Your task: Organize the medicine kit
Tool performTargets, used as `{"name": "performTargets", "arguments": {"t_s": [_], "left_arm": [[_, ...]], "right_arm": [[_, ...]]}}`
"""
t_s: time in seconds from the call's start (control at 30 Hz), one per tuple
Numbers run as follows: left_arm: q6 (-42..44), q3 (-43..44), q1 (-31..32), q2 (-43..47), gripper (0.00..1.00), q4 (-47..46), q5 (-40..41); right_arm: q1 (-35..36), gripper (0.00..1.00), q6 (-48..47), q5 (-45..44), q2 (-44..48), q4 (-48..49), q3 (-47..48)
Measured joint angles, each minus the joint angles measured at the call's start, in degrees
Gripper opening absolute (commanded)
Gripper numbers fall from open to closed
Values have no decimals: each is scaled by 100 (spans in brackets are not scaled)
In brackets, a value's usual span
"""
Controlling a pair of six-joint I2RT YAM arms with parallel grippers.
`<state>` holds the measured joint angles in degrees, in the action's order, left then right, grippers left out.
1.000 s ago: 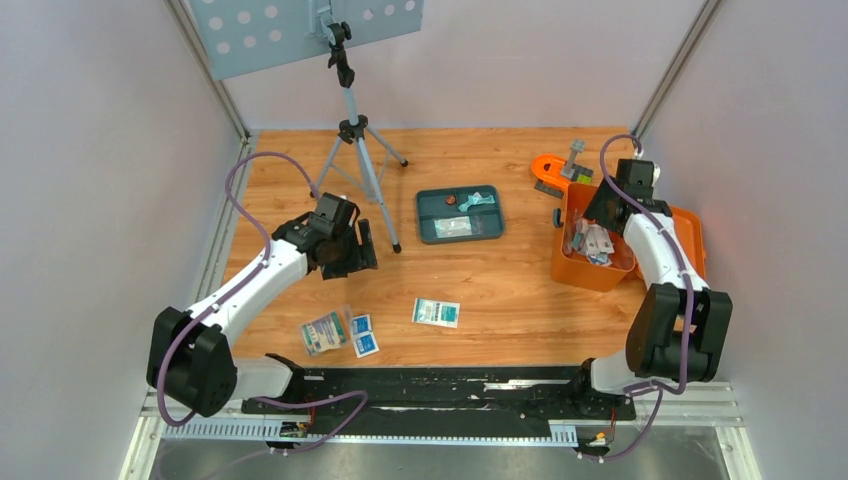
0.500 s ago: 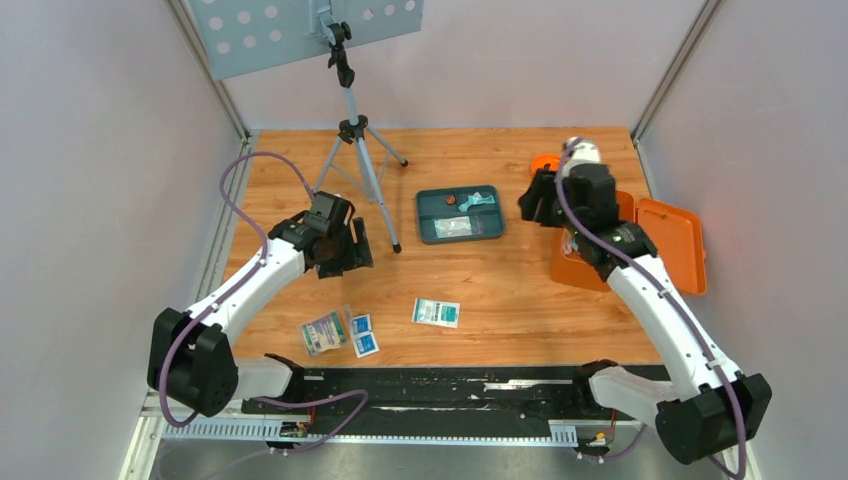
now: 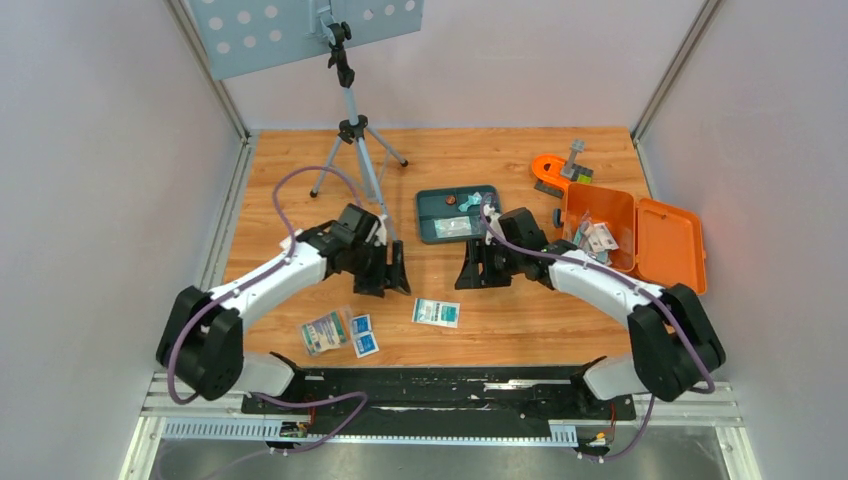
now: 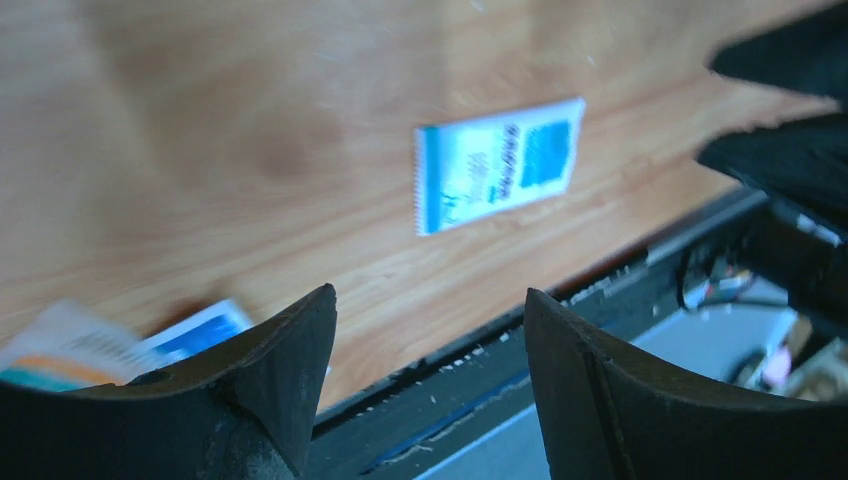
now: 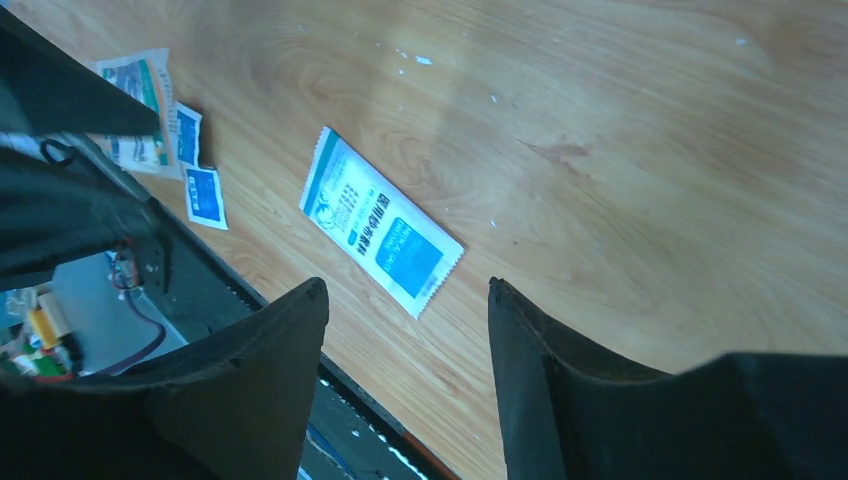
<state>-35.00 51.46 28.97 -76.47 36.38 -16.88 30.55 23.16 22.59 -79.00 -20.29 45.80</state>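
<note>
I saw a wood-grain tabletop (image 3: 300, 170) under both left jaws and right jaws, evenly lit, soft shadows only. Plain pale walls (image 3: 100, 150) closed in left, right and far side. A metal corner post (image 3: 210, 75) stood well beyond the left jaws. A tripod (image 3: 352, 130) stood beyond them too, one leg ending near them, its head meeting a perforated grey-blue panel (image 3: 270, 30). A black strip (image 3: 450, 385) and a metal rail (image 3: 420, 430) ran along the table's near edge.

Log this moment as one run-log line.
left gripper: open, empty | right gripper: open, empty | sachet: flat on table, untouched | medicine kit: lid open, packets inside
</note>
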Motion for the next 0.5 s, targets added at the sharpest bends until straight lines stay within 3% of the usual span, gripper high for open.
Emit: {"name": "performTargets", "arguments": {"t_s": [0.17,0.5], "left_arm": [[-136,-234,660,-748,76,-892,-1025],[-750,-551,623,-1884,73,-2411,-1912]], "right_arm": [[-39,59,332,581,-590,697,-85],[-284,58,684,1036,-1185,1506,-509]]}}
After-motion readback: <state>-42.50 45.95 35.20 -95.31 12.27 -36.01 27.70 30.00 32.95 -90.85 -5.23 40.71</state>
